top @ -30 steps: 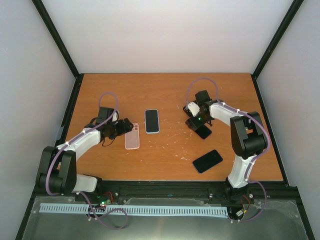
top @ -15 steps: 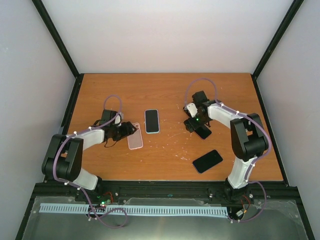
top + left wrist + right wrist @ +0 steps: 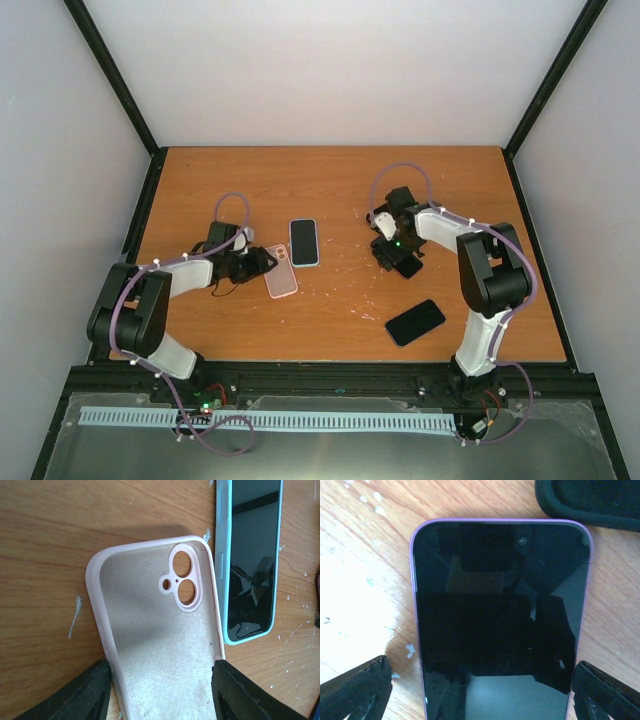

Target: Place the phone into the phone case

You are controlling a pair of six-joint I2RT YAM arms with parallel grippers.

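Observation:
A pink phone case (image 3: 160, 630) lies inner side up on the wooden table, camera cutout at its far end. My left gripper (image 3: 162, 685) is closing on the case's near end, one black finger against each long side. From above the case (image 3: 282, 272) lies tilted, just left of a phone with a light-blue edge (image 3: 303, 242), screen up. A phone with a purple edge (image 3: 500, 615) lies screen up under my right gripper (image 3: 480, 695), which is open, one finger on each side of the phone. From above this phone (image 3: 406, 264) pokes out below the right gripper (image 3: 392, 252).
The light-blue phone (image 3: 250, 565) lies close beside the pink case's right side. A black phone or case (image 3: 415, 322) lies nearer the front right, and the corner (image 3: 590, 502) of another black case shows just beyond the purple phone. Black frame posts border the table.
The left gripper has narrowed onto the pink case, which has shifted right and turned toward the light-blue phone. The right gripper has opened wider over the purple phone.

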